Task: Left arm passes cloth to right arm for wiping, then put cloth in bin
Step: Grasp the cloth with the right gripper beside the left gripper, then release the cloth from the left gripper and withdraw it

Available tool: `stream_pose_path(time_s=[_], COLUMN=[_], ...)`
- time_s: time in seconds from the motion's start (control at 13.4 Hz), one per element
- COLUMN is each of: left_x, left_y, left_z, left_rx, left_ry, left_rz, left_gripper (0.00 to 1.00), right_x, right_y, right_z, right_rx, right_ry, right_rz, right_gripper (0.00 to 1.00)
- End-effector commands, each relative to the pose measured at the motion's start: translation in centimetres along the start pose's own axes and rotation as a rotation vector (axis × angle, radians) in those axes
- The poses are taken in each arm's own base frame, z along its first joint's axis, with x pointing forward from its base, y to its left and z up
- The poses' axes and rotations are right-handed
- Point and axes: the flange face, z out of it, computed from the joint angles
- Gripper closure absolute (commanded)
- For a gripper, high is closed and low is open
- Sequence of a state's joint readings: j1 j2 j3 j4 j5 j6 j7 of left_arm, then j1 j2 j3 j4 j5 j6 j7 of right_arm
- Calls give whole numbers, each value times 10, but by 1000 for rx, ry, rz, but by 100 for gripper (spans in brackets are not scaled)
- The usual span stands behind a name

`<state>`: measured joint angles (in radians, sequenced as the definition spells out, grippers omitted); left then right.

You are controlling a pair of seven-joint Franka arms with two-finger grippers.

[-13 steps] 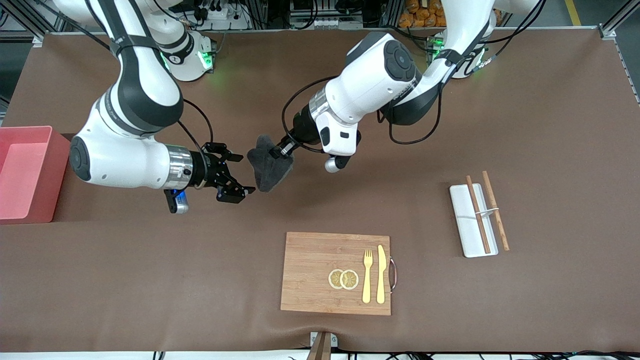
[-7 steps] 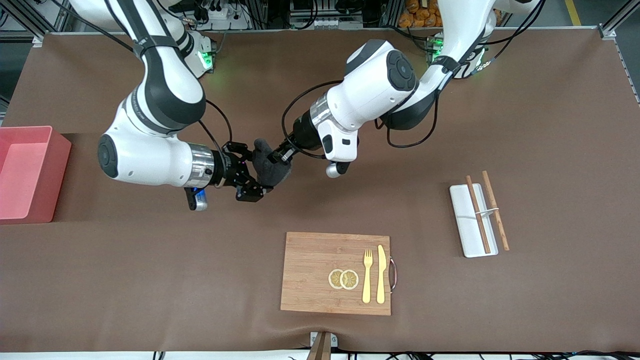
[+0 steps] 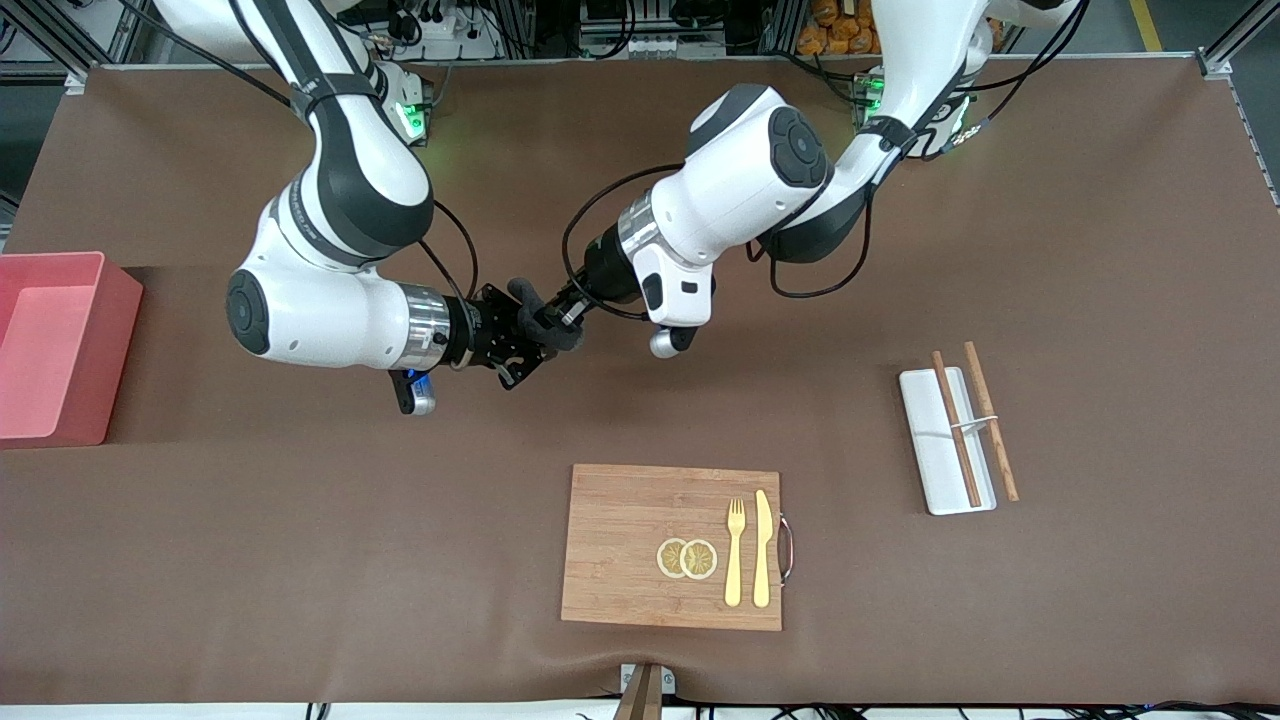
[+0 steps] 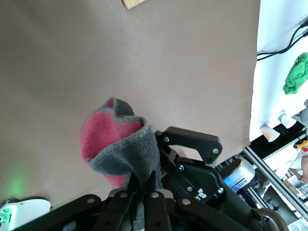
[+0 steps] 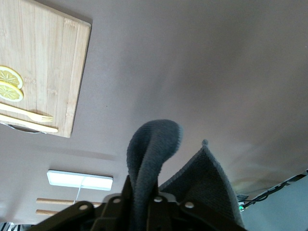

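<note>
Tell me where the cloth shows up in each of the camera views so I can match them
Front view: the cloth is up in the air, bunched between the left tool and the right tool.
Left wrist view: grey with a pink inside, clamped in that tool.
Right wrist view: a dark grey fold rising from that tool.
Shared landmark: the wooden cutting board, also in both wrist views.
</note>
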<state>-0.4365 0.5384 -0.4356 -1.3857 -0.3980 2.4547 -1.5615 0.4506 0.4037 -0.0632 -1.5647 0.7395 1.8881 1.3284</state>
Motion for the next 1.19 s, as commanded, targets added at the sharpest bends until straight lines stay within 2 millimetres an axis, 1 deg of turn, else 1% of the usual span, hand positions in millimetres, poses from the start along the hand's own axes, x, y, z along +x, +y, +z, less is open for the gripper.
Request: stream_pose_path(time_s=[0.0, 0.15, 0.22, 0.3, 0.37, 0.45, 0.52, 0.6, 0.67, 0.82, 0.89, 0.97, 1.04, 1.12], left_x=[-3, -1, -1, -4, -9, -3, -2, -1, 10, 25, 40, 46, 54, 63], left_y=[4, 8, 10, 11, 9, 12, 13, 11, 13, 10, 10, 5, 0, -1], left_z=[-1, -10, -16, -26, -34, -51, -69, -79, -100, -130, -149, -162, -171, -189], left_rx=[-19, -28, -31, -31, -2, 24, 47, 88, 109, 184, 221, 276, 332, 359], left_ry=[-16, -5, 0, 13, 33, 73, 113, 143, 185, 267, 304, 329, 361, 396], left_rz=[-20, -10, -7, 14, 40, 66, 93, 112, 117, 179, 196, 222, 260, 296], left_gripper=[99, 48, 7, 0, 0, 0, 0, 0, 0, 0, 0, 0, 0, 0], right_x=[6, 8, 10, 17, 20, 23, 30, 39, 52, 67, 80, 98, 116, 138], right_y=[-2, -1, 0, 0, 0, 2, 4, 6, 6, 7, 8, 10, 13, 18], right_z=[-6, -8, -10, -17, -22, -25, -32, -38, -42, -45, -47, -45, -39, -38], right_rx=[17, 9, 3, 7, 4, -1, 1, -11, -22, -64, -91, -124, -158, -183], right_ry=[-14, -16, -19, -18, -18, -13, -5, 25, 67, 173, 238, 286, 316, 318], right_rz=[24, 19, 17, 23, 0, -53, -107, -166, -218, -314, -339, -362, -400, -432], right_gripper=[100, 100, 100, 100, 100, 100, 100, 100, 100, 100, 100, 100, 100, 100])
